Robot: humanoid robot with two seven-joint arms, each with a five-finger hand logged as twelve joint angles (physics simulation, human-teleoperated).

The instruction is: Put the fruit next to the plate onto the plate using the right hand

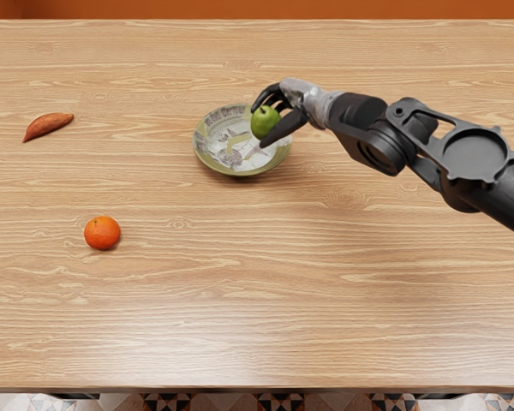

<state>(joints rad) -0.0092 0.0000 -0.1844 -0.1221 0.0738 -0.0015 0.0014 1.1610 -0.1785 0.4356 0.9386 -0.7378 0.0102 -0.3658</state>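
Over the right-hand rim of the plate (218,128) hangs the right hand (281,108), its dark fingers (283,128) curled round a small green fruit (264,122), which looks like an apple. The fruit sits above the plate's far right part; whether it touches the dish cannot be told from this angle. The arm reaches in from the right edge, and the left arm is out of view.

By my reading the carry is all but finished and the placing step is in hand. The next move calls for lowering the fruit a little toward the plate's middle, then loosening the fingers gently so the round fruit does not roll over the shallow rim.

Well apart on the left lie an orange (102,232), nearer, and a sweet potato (48,126), farther back. All rest on a pale wood-grain table (308,300). Beyond its far edge runs an orange-brown wall (240,8); below the near edge shows patterned floor tile (240,401)
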